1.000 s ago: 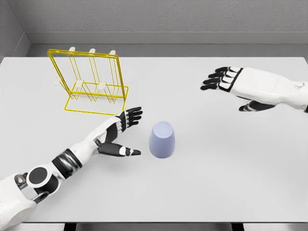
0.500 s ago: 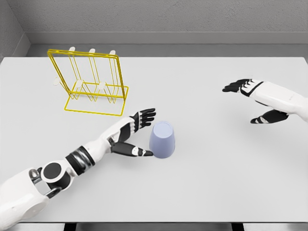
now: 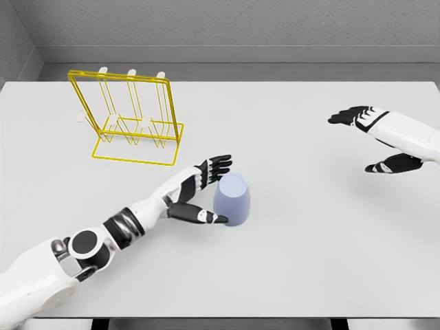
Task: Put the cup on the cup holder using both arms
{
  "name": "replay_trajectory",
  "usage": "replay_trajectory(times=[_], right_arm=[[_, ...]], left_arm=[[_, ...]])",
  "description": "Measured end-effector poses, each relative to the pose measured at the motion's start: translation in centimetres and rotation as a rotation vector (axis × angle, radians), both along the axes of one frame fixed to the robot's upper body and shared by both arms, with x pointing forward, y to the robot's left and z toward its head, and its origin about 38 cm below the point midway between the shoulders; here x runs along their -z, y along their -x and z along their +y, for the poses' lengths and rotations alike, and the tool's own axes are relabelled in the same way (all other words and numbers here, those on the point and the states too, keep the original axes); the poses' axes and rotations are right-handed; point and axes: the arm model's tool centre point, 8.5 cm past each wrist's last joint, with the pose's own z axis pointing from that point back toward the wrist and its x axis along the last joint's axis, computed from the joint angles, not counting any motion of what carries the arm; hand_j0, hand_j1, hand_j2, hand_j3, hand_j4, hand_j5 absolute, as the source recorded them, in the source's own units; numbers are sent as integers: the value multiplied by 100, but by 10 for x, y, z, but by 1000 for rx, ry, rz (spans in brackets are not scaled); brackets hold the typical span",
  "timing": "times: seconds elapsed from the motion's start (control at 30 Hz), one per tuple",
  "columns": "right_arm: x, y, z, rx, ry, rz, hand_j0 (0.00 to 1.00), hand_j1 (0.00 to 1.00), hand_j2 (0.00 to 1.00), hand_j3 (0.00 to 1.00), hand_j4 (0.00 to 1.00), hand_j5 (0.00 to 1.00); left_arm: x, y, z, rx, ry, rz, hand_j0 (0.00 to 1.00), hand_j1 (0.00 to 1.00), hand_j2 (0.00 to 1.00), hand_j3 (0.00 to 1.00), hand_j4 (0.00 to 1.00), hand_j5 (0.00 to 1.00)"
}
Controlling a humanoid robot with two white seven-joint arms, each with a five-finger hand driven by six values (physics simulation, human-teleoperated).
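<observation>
While the left hand (image 3: 199, 192) sits right up against the cup (image 3: 232, 199), nothing is gripped: fingers are spread above the cup's upper left side, thumb reaching along its lower left, and the cup sits between them. Whether the fingertips actually touch is hard to call from the head view; the thumb tip looks to be at the cup's base.

The cup is pale lavender and stands upside down on the counter (image 3: 309, 240), closed bottom up, mouth down on the surface. Its long axis runs roughly upright, wider end on the counter. It's near the middle of the counter, a little toward the front edge.

Over at the back left corner area stands the holder (image 3: 129, 117), a yellow wire rack with white-tipped pegs pointing up, upright on its base, well apart from the cup.

And the right hand (image 3: 375, 137) hovers over the right side of the counter, near the right edge, well away from the cup. Its fingers are extended and relaxed, thumb hanging lower, palm facing down and inward, holding nothing.

Left arm stretches in from the front left corner, forearm low over the counter.
</observation>
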Motion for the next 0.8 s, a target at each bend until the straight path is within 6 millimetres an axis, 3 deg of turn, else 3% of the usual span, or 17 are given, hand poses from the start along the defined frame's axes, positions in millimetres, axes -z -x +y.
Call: replay_trajectory(times=[0.8], right_arm=[[-1, 1, -4, 13, -6, -5, 100, 100, 100, 100, 100, 100]], left_arm=[[16, -5, -18, 2, -26, 45, 100, 100, 100, 100, 100, 100]])
